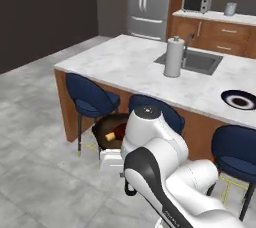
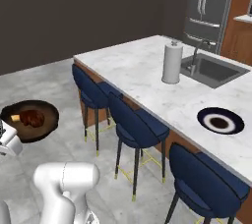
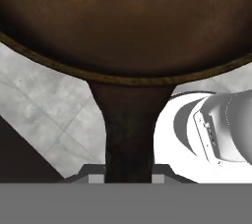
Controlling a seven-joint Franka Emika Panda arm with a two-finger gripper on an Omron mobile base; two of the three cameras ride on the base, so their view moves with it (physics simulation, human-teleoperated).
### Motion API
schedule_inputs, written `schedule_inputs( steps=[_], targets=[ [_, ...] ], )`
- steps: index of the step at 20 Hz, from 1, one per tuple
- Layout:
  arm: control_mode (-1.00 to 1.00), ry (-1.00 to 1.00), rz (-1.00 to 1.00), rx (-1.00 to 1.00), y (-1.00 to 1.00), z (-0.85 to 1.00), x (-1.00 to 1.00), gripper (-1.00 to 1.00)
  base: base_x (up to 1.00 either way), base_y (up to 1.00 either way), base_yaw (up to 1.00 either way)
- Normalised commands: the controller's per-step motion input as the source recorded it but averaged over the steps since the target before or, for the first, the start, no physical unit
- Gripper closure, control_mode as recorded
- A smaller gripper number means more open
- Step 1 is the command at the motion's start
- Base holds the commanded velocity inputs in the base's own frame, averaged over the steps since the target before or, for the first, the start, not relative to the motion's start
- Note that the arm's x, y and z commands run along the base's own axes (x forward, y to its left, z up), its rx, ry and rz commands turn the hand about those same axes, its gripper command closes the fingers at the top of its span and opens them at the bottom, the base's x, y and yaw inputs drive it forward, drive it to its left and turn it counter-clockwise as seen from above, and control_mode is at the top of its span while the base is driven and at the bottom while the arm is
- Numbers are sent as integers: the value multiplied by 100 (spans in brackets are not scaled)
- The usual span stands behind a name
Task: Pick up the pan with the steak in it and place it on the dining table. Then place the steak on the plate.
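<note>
Pan in transit, short of the island.
Gripper [image 3: 129, 178] jaws clamped tight on the handle of the small black cast-iron skillet [image 2: 30, 120], level so the reddish-brown steak [image 2: 32, 117] stays in; navy plate [image 2: 220, 120] waits on the white marble island top [image 2: 142, 70].

Three cameras: two ride behind the arm, one looks along the hand.

From the left base view you look forward and down across the dining table [image 1: 130, 62] toward the fridge [image 1: 146, 2] and wall cabinets; from the right base view you face the same island from the other side, along its stool edge. Both share the paper towel roll [image 1: 174, 57], sink [image 1: 192, 62] and plate [image 1: 240, 100]. The hand view sits very close above the pan [image 3: 123, 21], looking along its handle.
</note>
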Motion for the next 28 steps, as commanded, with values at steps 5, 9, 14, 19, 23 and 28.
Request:
schedule_inputs(
  steps=[5, 9, 14, 19, 23, 28],
  targets=[
    [100, 0, 0, 0, 0, 0, 0, 100, 0, 0, -50],
    [100, 0, 0, 0, 0, 0, 0, 100, 0, 1, -50],
    [100, 0, 0, 0, 0, 0, 0, 100, 0, 1, -50],
    [100, 0, 0, 0, 0, 0, 0, 100, 0, 1, -50],
    [100, 0, 0, 0, 0, 0, 0, 100, 0, 1, -50],
    [100, 0, 0, 0, 0, 0, 0, 100, 0, 2, -50]
  ],
)
